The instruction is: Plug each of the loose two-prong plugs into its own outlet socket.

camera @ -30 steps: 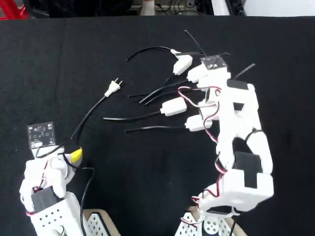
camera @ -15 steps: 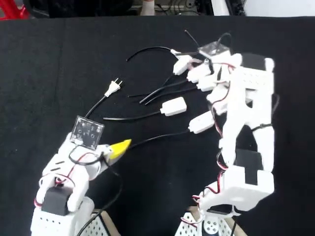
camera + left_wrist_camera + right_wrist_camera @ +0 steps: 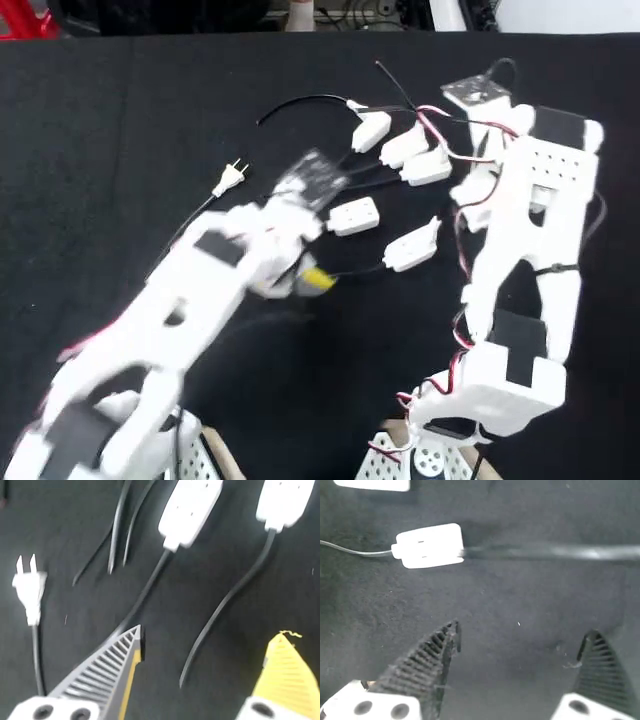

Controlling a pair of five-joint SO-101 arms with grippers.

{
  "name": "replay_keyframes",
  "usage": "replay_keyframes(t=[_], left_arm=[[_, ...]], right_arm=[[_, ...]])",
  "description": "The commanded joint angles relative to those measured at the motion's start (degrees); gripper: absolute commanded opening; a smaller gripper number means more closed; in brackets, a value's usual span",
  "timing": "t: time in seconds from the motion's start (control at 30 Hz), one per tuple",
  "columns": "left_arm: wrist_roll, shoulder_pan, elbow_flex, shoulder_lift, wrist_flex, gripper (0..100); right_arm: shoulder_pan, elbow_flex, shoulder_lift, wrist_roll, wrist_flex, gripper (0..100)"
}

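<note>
While hanging low over the black cables (image 3: 225, 602), left gripper (image 3: 209, 631) spread wide with nothing between the fingers, seemingly just beside the middle outlet socket (image 3: 354, 216), though blurred from above. Right gripper (image 3: 523, 629) gaping too, empty, a white socket (image 3: 429, 545) lying just ahead. Loose two-prong plug (image 3: 229, 179) flat on the black table (image 3: 100, 120), unplugged, well apart from the sockets.

Robotics lab setup, I'd say; black cloth over the desk (image 3: 80, 120); white printed left arm (image 3: 190, 290) lower left, right arm (image 3: 535, 220) right, servo wires (image 3: 437, 118) bare; cables (image 3: 365, 12) top edge.
</note>
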Motion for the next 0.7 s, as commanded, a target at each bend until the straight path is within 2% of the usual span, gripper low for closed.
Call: replay_keyframes(t=[0.0, 0.3, 0.67], left_arm=[[-2.37, 1.10, -22.02, 18.37, -0.44, 37], [-3.25, 4.53, -38.81, 39.74, -0.88, 37], [-3.25, 0.48, -45.58, 49.85, -0.88, 37]], right_arm=[[3.34, -2.95, -1.89, 1.05, 1.93, 36.4], [4.48, 1.54, -1.98, 7.30, 1.85, 36.4], [4.48, 2.24, -1.63, 8.35, 0.26, 36.4]])
